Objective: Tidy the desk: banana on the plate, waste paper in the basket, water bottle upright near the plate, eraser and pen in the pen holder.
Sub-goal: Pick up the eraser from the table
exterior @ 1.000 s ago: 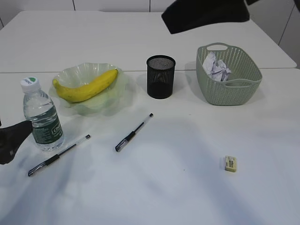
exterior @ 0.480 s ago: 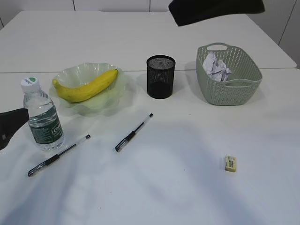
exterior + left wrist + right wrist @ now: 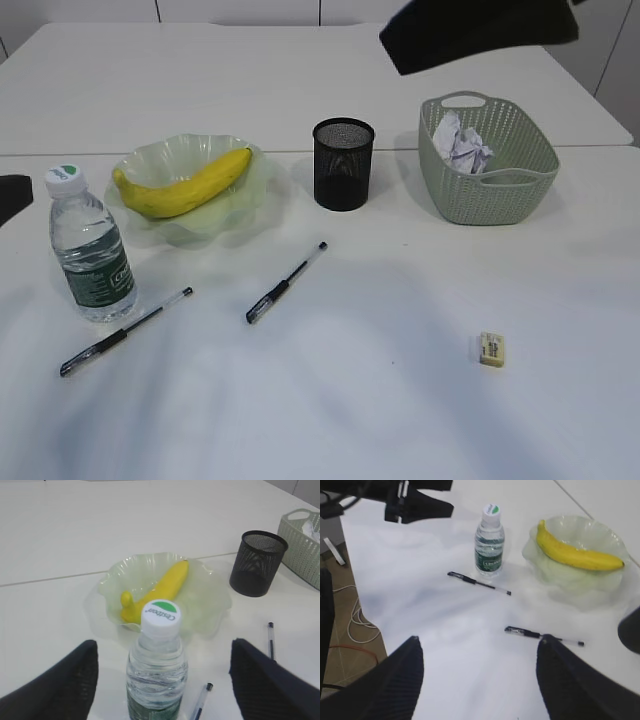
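1. Exterior view first: over the last second the left end effector (image 3: 160,680) has drawn back from the water bottle (image 3: 92,255) to the far left edge, where only a dark sliver of it shows. The right arm overhead has slid rightward, above the basket (image 3: 487,160).
2. Left wrist view shows that end effector spread wide, its fingers (image 3: 55,685) on either side of the bottle and apart from it, holding nothing. The right end effector (image 3: 477,680) is likewise spread and empty.
3. My reading: the bottle is let go, upright beside the plate (image 3: 250,185), cap up. Banana (image 3: 185,185) on the plate and waste paper (image 3: 460,140) in the basket look done.
4. Left to do: two pens and the eraser (image 3: 491,349), all well apart from the pen holder (image 3: 343,163).
5. The nearer pen (image 3: 125,331) lies flat just beside the bottle's base, long axis running lower-left to upper-right. The other pen (image 3: 286,282) lies mid-tabletop (image 3: 380,400) on a similar, steeper diagonal, slim end toward the holder.
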